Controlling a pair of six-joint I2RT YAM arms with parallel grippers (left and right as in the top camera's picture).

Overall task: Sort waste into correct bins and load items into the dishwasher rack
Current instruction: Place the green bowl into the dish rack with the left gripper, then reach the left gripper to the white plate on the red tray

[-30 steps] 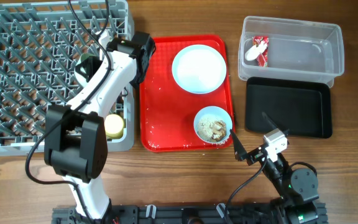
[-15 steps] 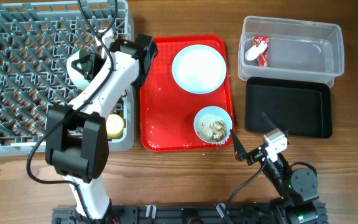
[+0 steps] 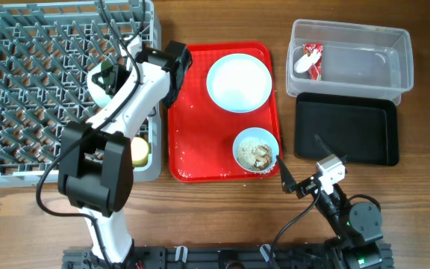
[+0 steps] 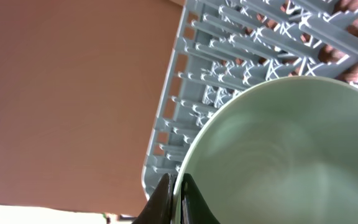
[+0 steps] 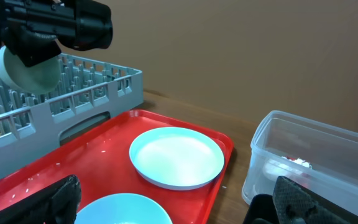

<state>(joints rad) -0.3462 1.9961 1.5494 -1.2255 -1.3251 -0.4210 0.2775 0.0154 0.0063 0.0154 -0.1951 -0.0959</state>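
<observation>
My left gripper [image 3: 116,73] is shut on the rim of a pale green bowl [image 3: 101,78] and holds it tilted over the grey dishwasher rack [image 3: 28,90]. In the left wrist view the fingertips [image 4: 166,198] pinch the bowl [image 4: 278,149] above the rack's pegs [image 4: 229,68]. My right gripper [image 3: 301,161] is open and empty near the front edge. A pale blue plate [image 3: 239,82] and a bowl of food scraps [image 3: 256,149] sit on the red tray [image 3: 189,149]. A yellow cup [image 3: 136,150] sits in the rack. The wrapper [image 3: 314,60] and a white spoon [image 3: 302,64] lie in the clear tub [image 3: 364,63].
The black tray [image 3: 347,131] lies in front of the clear tub, to the right of the red tray. In the right wrist view the plate [image 5: 176,157], the scrap bowl's rim [image 5: 120,210] and the tub [image 5: 319,155] lie ahead of the open fingers [image 5: 58,199].
My left gripper has lifted the green bowl a little and shifted it slightly toward the back over the rack. The right arm has not moved.
</observation>
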